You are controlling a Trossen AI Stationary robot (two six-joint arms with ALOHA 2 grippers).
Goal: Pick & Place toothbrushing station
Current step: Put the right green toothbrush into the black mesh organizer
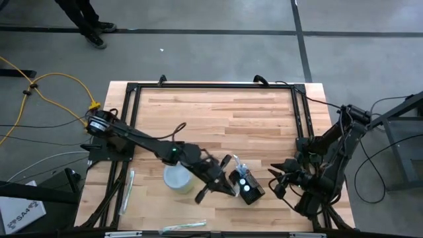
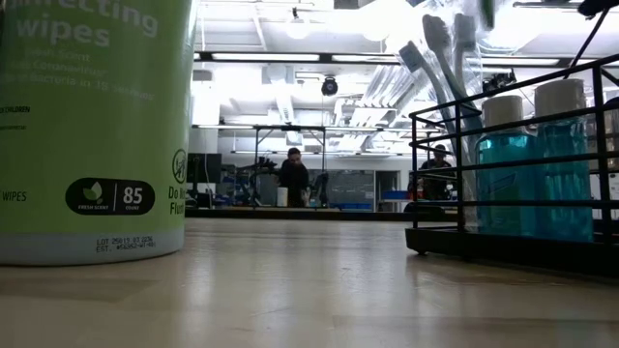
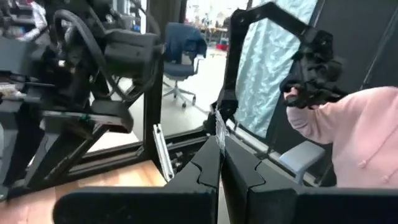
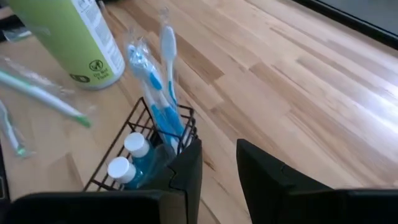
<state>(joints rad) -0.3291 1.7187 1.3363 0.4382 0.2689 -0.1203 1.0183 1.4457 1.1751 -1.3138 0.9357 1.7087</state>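
A: Start big. What is on the bench?

B: Wood planks inside a black frame. Near the front edge stands a green tub of wipes, and just beside it, toward the right arm, the toothbrushing station. Loose wrapped toothbrushes lie along the front and left edges.

A: And the station itself?

B: It reads as a black wire caddy more than a solid block. It holds two bottles of blue liquid with white caps, and wrapped toothbrushes stand up out of it.

A: How would it handle?

B: My guess is moderately heavy low down because of the liquid, and stiff in the wire. The brushes are light, loose and in slick wrappers, so they would slip or tip if squeezed. The bottles may rattle. I would grip the top rail of the wire frame, or a corner post, and keep it upright.

A: Where are the hands?

B: The left hand reaches across the front of the bench, past the tub, high above the station's left side. In its own wrist view the two fingers are pressed together with something thin and clear poking up between them, probably a wrapper edge, so I would call it closed. It is not gripping the frame.

A: The right?

B: The right hand waits near the station's other side, jaws parted, holding nothing.
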